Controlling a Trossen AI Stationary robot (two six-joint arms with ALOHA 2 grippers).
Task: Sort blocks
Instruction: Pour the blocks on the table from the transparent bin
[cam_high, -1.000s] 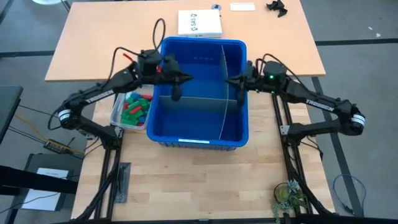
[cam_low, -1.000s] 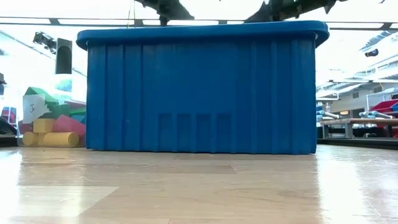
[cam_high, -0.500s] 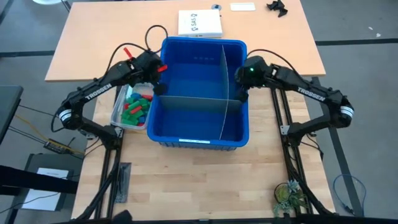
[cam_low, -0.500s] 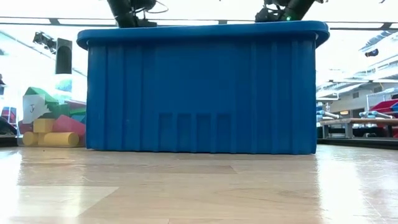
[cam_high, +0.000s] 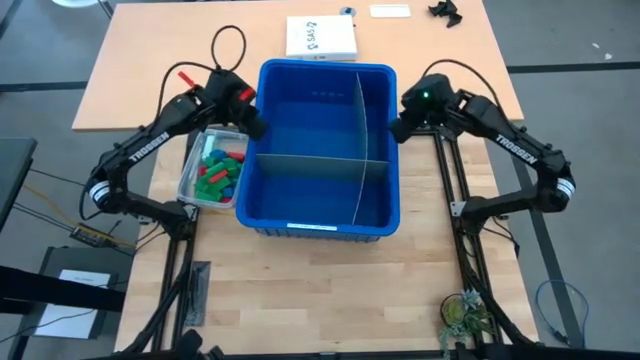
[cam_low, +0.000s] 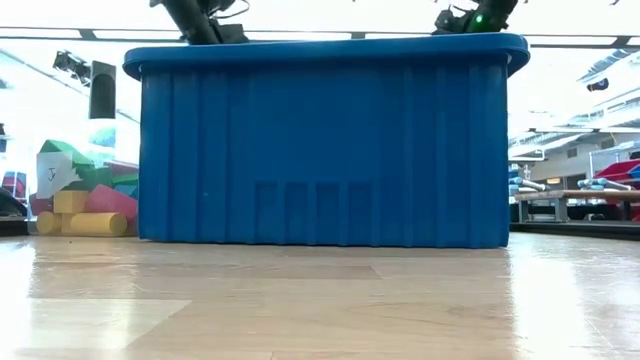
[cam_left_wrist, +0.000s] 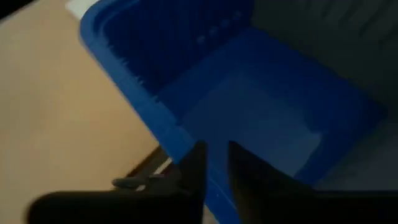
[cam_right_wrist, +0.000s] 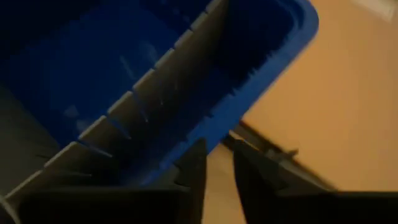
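Observation:
Several red, green and blue blocks (cam_high: 215, 175) lie in a small clear tub (cam_high: 188, 172) left of the large blue bin (cam_high: 318, 68). I see no block in the bin's compartments. My left gripper (cam_high: 257, 130) hangs over the bin's left rim (cam_left_wrist: 155, 112), tipped downward, its fingers (cam_left_wrist: 194, 171) a little apart with nothing between them. My right gripper (cam_high: 395, 132) hangs over the bin's right rim (cam_right_wrist: 261, 81), also tipped downward, slightly open and holding nothing. In the low view only the arms' tops show above the bin (cam_low: 320, 140).
Grey dividers (cam_high: 310, 160) split the bin into four compartments. A white box (cam_high: 322, 37) lies on the far tabletop, a small dark item (cam_high: 445, 10) at the far right. A plant (cam_high: 465, 315) stands near the front right. Bare wood lies in front of the bin.
Both grippers have drawn back from over the bin's middle to its rims, the left toward the table's left edge, the right toward the right edge. Each has tipped from lying nearly level to pointing slantwise down. The blocks in the tub have stayed put.

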